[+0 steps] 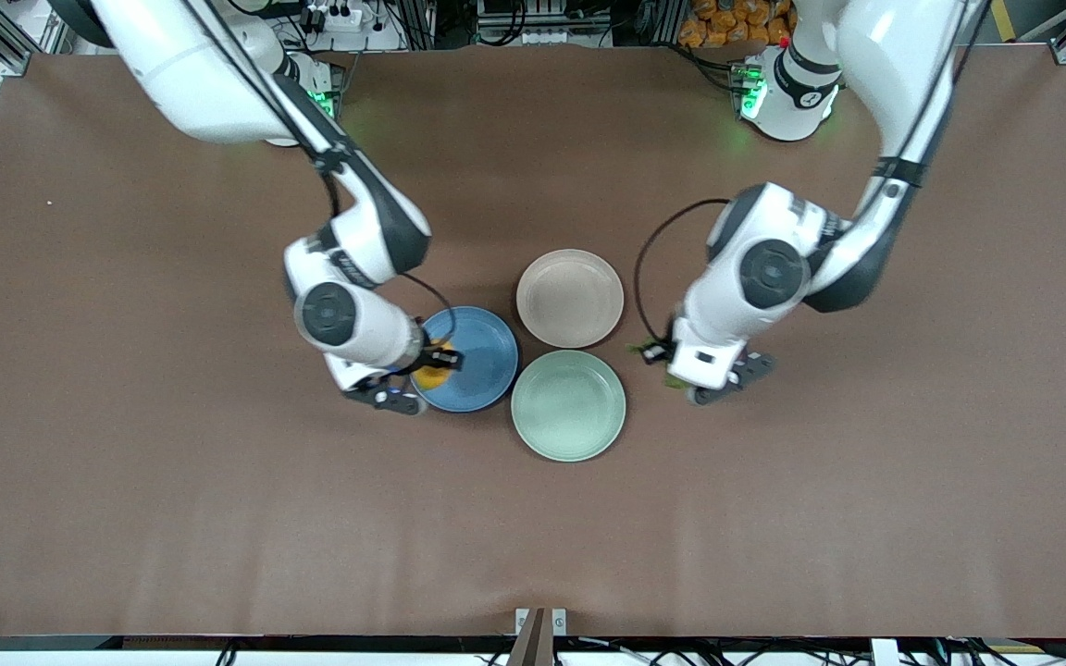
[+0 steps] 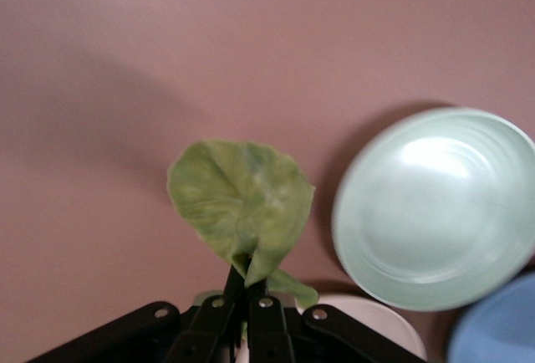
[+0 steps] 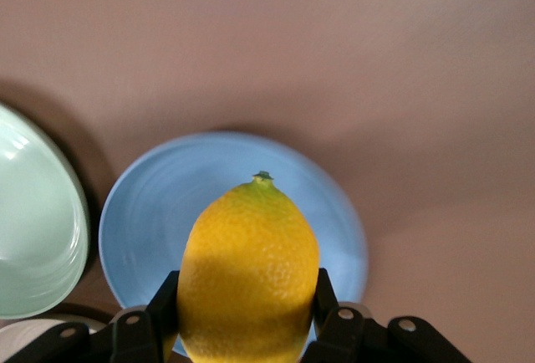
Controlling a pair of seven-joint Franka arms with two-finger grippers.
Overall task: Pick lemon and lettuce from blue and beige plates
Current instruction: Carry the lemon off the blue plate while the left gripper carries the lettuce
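overhead, right claw [image 3: 248, 317] clamps the lemon [image 3: 248, 273] above the blue plate [image 3: 150, 212]; left claw [image 2: 243, 313] pinches the lettuce [image 2: 241, 204].

Lemon [image 3: 249, 269] over blue plate [image 1: 482, 370], lettuce [image 2: 241, 206] seemingly over table [image 1: 866, 481]

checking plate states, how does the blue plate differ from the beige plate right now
The blue plate has the right gripper over it, holding the lemon; the beige plate has nothing over it. The blue plate lies nearer the front camera. Both are round, equal-sized and bare.
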